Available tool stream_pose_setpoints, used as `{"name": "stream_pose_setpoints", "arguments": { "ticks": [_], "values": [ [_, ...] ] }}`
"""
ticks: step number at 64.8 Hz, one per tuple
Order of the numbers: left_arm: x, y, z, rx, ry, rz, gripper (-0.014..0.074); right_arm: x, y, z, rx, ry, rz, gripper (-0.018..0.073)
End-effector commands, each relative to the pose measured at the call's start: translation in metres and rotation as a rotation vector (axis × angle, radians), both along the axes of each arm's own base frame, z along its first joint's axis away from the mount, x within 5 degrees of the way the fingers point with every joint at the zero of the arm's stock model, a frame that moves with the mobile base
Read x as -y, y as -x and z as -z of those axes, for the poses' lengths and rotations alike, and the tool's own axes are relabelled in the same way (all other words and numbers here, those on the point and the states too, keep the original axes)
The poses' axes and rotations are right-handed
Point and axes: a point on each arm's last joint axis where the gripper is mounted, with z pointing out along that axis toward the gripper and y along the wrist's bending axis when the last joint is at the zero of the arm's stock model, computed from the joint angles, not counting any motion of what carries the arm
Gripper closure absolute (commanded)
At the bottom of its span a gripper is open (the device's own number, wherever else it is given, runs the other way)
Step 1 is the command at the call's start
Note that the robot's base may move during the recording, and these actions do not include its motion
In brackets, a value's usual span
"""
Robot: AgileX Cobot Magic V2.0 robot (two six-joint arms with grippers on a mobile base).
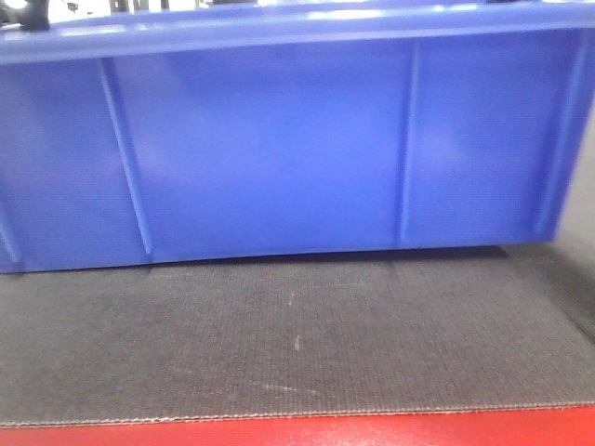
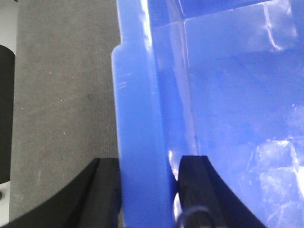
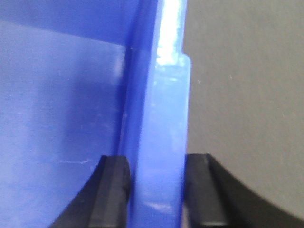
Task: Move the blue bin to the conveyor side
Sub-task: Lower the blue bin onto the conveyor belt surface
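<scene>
The blue bin (image 1: 279,149) is a large glossy crate with a thick top rim and vertical ribs; it fills the upper half of the front view and stands on the conveyor's dark grey textured belt (image 1: 297,344). The belt's red front edge (image 1: 297,432) runs along the bottom. In the left wrist view my left gripper (image 2: 149,190) is shut on the bin's end rim (image 2: 140,118), one black finger outside over the belt, one inside the bin. In the right wrist view my right gripper (image 3: 159,190) is shut on the opposite end rim (image 3: 164,118) in the same way.
A black roller-like part (image 2: 4,114) and a pale strip lie at the belt's left edge. The bin's inside (image 2: 237,118) shows only glossy blue floor with reflections. A pale surface (image 1: 581,186) shows right of the bin.
</scene>
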Motion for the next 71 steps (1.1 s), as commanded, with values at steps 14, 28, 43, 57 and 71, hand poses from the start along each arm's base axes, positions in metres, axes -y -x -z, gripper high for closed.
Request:
{"name": "stream_pose_setpoints", "arguments": {
  "ticks": [14,28,43,57,71],
  "values": [
    [0.017,-0.002,-0.016,0.124,0.1,0.067,-0.0014,-0.013,0.0,-0.021,0.136,-0.094,-0.066,-0.0009],
    [0.014,0.014,-0.04,0.165,0.108,0.06,-0.0004,-0.007,0.017,-0.045,0.184,-0.111,-0.063,-0.0009],
    [0.001,0.072,-0.109,0.339,0.108,0.09,-0.0004,0.013,0.064,-0.098,0.283,-0.163,-0.039,0.0169],
    [-0.012,0.132,-0.148,0.459,0.092,0.115,0.0156,0.034,0.113,-0.132,0.359,-0.191,-0.032,0.0596],
    [-0.034,0.174,-0.119,0.468,0.082,0.074,0.0569,0.049,0.152,-0.113,0.348,-0.185,-0.039,0.0644]
  ]
}}
